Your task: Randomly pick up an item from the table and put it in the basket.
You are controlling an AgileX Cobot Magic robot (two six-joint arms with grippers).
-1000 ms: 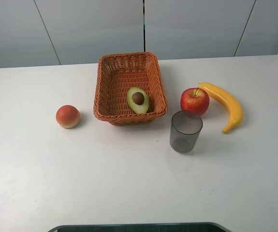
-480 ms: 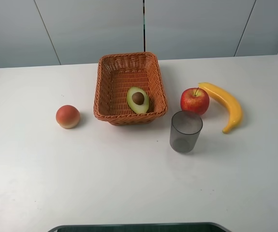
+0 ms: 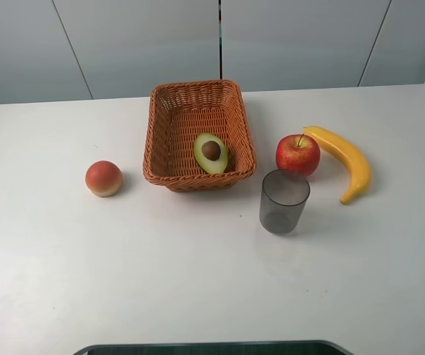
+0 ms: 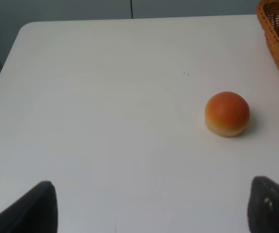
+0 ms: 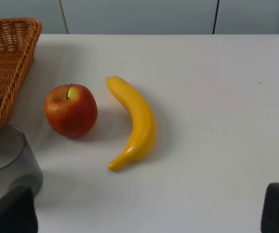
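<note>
Nothing moved since the earlier frames. Avocado half (image 3: 211,153) lying inside the basket (image 3: 166,126), upper centre. Left gripper (image 4: 149,206) and right gripper (image 5: 149,211) spread wide, empty, retracted. Best held clear; task looks complete.

- Neither arm appears in the exterior high view.
- Left gripper (image 4: 151,206): only two dark fingertips (image 4: 35,208) enter its wrist camera's picture, set far apart at opposite corners, jaws spread wide with nothing between them, held above the table.
- Right gripper (image 5: 144,211): likewise two dark fingertips (image 5: 13,213) at opposite corners, wide apart, grasping nothing.
</note>
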